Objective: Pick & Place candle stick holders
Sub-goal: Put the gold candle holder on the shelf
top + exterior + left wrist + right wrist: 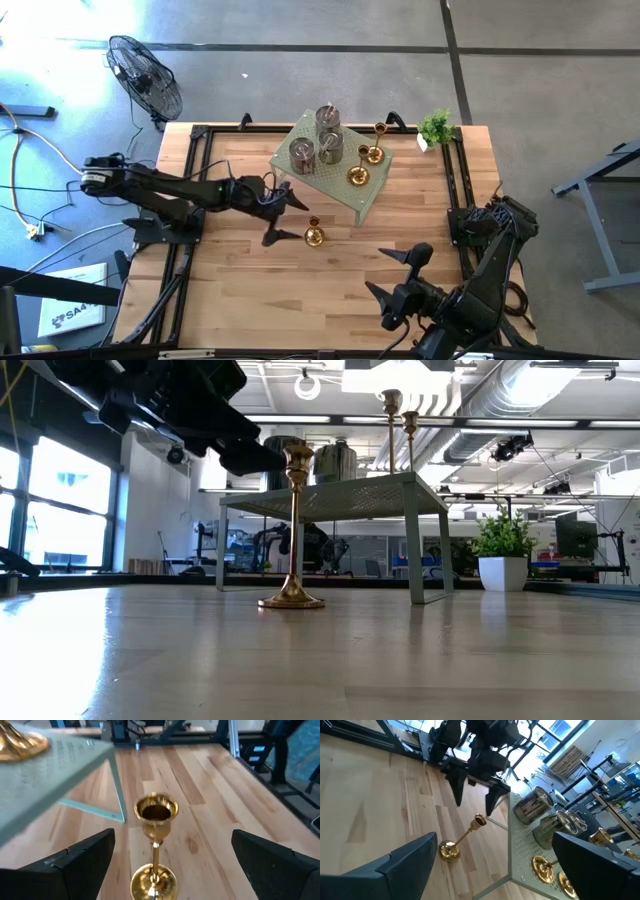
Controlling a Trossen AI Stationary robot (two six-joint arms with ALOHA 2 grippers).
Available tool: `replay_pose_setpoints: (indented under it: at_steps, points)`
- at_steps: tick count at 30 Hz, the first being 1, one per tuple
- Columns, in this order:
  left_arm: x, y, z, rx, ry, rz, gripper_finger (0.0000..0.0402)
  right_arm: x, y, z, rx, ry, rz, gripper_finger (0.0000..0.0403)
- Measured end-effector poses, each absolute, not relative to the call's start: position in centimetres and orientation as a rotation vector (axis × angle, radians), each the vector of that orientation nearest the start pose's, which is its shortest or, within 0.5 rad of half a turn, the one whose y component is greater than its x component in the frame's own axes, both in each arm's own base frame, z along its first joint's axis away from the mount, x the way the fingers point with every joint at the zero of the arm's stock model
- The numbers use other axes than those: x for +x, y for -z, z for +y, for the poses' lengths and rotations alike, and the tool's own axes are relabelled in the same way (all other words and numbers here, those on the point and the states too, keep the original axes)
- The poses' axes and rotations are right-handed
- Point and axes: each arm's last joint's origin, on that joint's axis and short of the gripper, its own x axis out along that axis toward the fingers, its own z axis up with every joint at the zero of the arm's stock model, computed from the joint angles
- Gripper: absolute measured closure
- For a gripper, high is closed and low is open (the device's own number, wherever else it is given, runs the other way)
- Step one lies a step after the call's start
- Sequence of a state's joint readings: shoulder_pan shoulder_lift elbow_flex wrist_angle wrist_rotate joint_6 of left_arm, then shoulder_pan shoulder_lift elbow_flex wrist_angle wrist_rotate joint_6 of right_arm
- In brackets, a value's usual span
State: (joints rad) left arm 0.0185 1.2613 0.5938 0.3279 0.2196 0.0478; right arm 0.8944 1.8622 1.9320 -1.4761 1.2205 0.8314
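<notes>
A gold candle stick holder (314, 236) stands upright on its round base on the wooden table, in front of the pale green perforated rack (370, 200); it also shows in the low view (292, 530), the left wrist view (155, 845) and the right wrist view (457, 842). My left gripper (285, 218) is open just left of the holder, its fingers wide apart and touching nothing. Two more gold holders (365, 165) and three grey-silver cups (318, 138) stand on the rack. My right gripper (400, 275) is open and empty near the table's near right.
A small green potted plant (436, 127) stands at the table's far right corner. Black frame rails (455, 190) run along both table sides. The standing gold holder and bare wood lie between the two grippers.
</notes>
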Motion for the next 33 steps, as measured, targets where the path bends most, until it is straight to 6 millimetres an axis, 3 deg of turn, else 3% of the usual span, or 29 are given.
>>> replay_pose_setpoints:
  at_steps: [13,22,26,33]
  points:
    - [28.3,-19.6,-0.2,0.012,0.261,0.292,0.0007,23.9,-35.7,25.5,-0.426,0.497,0.497,0.0013]
    - [28.5,-20.2,-0.1,0.045,0.217,0.224,0.0007,23.9,-35.7,25.5,-0.433,0.496,0.497,0.0013]
    - [28.6,-19.8,0.1,0.052,0.141,0.245,0.0007,23.9,-35.7,25.5,-0.436,0.497,0.496,0.0013]
    - [29.1,-19.2,0.1,0.052,0.155,0.232,0.0008,23.9,-35.7,25.5,-0.436,0.496,0.496,0.0013]
